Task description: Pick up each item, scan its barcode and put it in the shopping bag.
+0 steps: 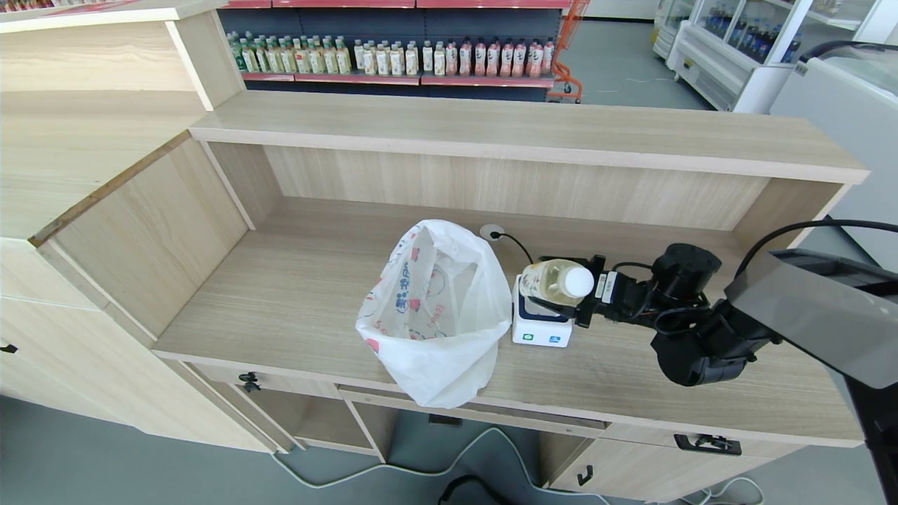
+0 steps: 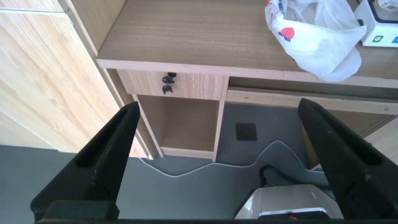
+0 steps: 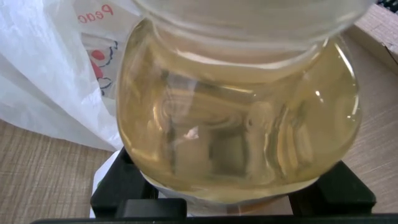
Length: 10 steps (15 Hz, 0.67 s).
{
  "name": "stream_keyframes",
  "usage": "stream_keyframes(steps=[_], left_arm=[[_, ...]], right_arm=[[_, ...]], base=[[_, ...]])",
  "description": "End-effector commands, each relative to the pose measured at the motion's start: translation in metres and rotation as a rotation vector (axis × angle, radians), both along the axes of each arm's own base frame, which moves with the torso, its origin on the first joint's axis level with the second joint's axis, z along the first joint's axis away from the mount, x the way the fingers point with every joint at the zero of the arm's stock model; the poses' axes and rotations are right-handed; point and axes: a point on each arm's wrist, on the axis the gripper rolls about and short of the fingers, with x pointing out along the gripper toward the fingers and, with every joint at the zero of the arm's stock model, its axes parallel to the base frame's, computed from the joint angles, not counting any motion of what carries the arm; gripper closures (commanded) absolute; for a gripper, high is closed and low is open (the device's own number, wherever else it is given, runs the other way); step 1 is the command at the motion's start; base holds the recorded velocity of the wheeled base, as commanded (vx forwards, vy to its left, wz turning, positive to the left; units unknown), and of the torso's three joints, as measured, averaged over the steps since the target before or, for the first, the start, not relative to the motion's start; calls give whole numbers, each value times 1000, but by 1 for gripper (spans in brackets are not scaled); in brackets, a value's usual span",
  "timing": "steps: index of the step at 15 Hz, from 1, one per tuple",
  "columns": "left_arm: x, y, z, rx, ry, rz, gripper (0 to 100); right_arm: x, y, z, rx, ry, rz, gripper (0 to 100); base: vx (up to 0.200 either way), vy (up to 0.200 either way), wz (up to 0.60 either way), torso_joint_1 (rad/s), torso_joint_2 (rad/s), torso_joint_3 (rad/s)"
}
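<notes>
A clear bottle point(image 1: 551, 280) of pale yellow drink with a white cap lies sideways in my right gripper point(image 1: 561, 286), which is shut on it. It hangs just above the small white scanner point(image 1: 540, 331) on the wooden counter point(image 1: 280, 301). Up close, the bottle point(image 3: 236, 124) hides most of what is beneath it, and a dark finger point(image 3: 118, 186) shows beside it. The white shopping bag point(image 1: 435, 308) stands open right beside the scanner, on its left. My left gripper point(image 2: 217, 168) hangs open above counter level, out past the front edge, with the bag point(image 2: 317, 34) on the counter beyond it.
A black cable runs from a round port point(image 1: 493, 232) in the counter to the scanner. A raised ledge point(image 1: 519, 133) and side walls enclose the counter at the back and sides. Drawers and an open cubby point(image 2: 180, 124) sit under the front edge. Cables lie on the floor.
</notes>
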Motion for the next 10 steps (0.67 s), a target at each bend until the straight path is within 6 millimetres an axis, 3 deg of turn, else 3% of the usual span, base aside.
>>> stream_keyframes(steps=[1, 8, 10], left_arm=[[0, 0, 0, 0, 1, -1, 0], [0, 0, 0, 0, 1, -1, 0], [0, 0, 0, 0, 1, -1, 0]], right_arm=[[1, 0, -3, -1, 5, 0, 100], [4, 3, -7, -2, -4, 4, 100], [1, 2, 7, 7, -21, 7, 100]], base=[[0, 0, 0, 0, 0, 0], [0, 0, 0, 0, 0, 0], [0, 0, 0, 0, 0, 0]])
